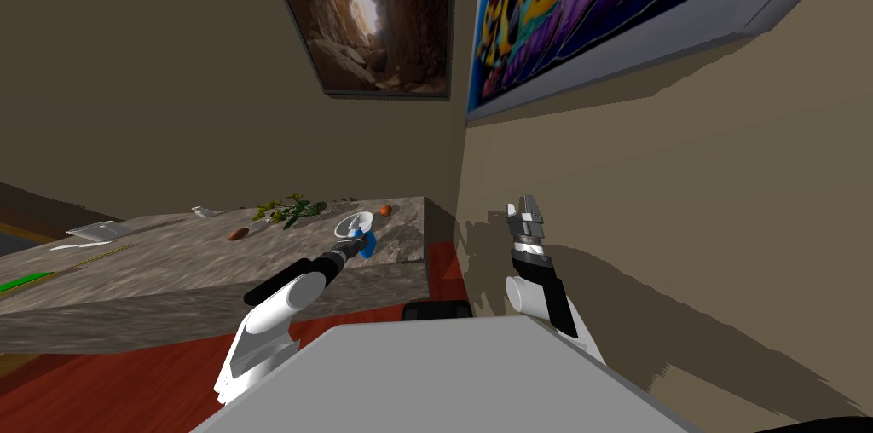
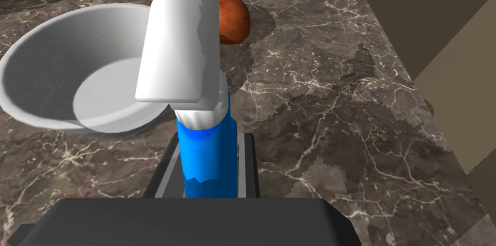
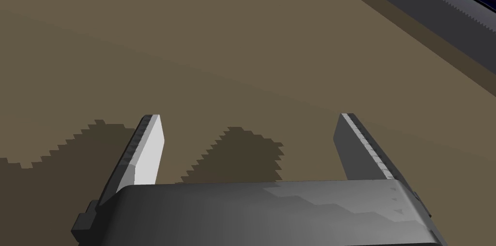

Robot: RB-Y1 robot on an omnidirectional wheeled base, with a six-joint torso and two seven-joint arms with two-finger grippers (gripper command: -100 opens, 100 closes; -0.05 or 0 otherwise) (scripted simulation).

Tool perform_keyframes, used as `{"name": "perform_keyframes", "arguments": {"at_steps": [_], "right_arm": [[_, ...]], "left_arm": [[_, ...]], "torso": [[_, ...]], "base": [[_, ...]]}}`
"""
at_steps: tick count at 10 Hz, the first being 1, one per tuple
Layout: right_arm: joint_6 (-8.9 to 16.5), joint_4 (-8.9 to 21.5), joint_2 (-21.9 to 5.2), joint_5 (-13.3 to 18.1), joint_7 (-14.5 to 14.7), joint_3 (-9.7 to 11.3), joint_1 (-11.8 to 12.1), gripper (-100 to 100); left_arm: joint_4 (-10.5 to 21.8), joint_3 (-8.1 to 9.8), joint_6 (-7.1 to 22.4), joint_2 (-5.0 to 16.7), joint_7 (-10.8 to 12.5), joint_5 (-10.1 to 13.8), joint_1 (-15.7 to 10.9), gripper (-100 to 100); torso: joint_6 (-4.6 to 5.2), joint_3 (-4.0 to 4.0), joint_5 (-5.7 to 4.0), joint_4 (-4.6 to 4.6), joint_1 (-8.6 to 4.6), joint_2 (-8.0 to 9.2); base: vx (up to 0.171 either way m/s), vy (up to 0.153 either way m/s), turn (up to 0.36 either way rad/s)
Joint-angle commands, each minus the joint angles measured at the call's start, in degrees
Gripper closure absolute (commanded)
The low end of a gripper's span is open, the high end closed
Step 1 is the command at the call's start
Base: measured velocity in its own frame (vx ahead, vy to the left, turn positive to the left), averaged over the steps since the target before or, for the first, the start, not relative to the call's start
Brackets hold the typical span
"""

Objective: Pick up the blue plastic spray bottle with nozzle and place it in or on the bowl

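Observation:
The spray bottle has a blue body and a white nozzle head, and it stands upright on the dark marbled counter. My left gripper is around its blue body, one finger pressed against each side. The white bowl sits on the counter right beside the bottle, past the gripper. From the head view, the left gripper reaches over the counter's near right corner to the bottle, with the bowl just behind. My right gripper is open and empty, raised by the wall.
A brown rounded thing lies on the counter behind the bottle, near the bowl. Farther left on the counter are another brown thing, a green sprig and flat white items. The counter's right edge drops off close to a tan wall.

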Motion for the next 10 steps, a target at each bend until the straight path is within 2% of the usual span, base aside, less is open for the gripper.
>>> {"name": "perform_keyframes", "arguments": {"at_steps": [1,3,4,5,6,10], "right_arm": [[0.0,0.0,0.0,0.0,0.0,0.0,0.0,0],[0.0,0.0,0.0,0.0,0.0,0.0,0.0,0],[0.0,0.0,0.0,0.0,0.0,0.0,0.0,0],[0.0,0.0,0.0,0.0,0.0,0.0,0.0,0],[0.0,0.0,0.0,0.0,0.0,0.0,0.0,0],[0.0,0.0,0.0,0.0,0.0,0.1,-0.1,0]], "left_arm": [[-1.7,-0.14,0.4,0.0,-0.4,1.4,1.9,100],[-3.5,-0.36,0.8,0.0,-0.8,2.8,3.9,100],[-2.6,-0.37,0.4,0.0,-0.8,2.3,3.2,100],[-2.7,-0.39,0.5,-0.1,-0.8,2.4,3.3,0],[-2.3,-0.03,1.1,1.8,-0.8,2.6,2.8,100],[0.2,2.13,4.7,6.9,-0.7,3.5,-0.3,100]], "torso": [[0.0,0.0,0.0,0.0,0.0,0.0],[-0.05,0.01,-0.01,0.01,-0.03,0.0],[-0.03,0.0,-0.02,0.01,-0.04,0.0],[0.0,0.0,-0.02,0.01,-0.03,0.0],[0.0,0.01,-0.02,0.01,-0.02,0.01],[0.13,0.27,-0.02,0.06,-0.14,0.52]], "base": [[0.013,-0.004,0.089],[0.019,-0.009,0.075],[0.006,-0.004,0.013],[0.0,0.0,0.0],[-0.025,-0.011,-0.035],[-0.085,-0.017,-0.045]]}}
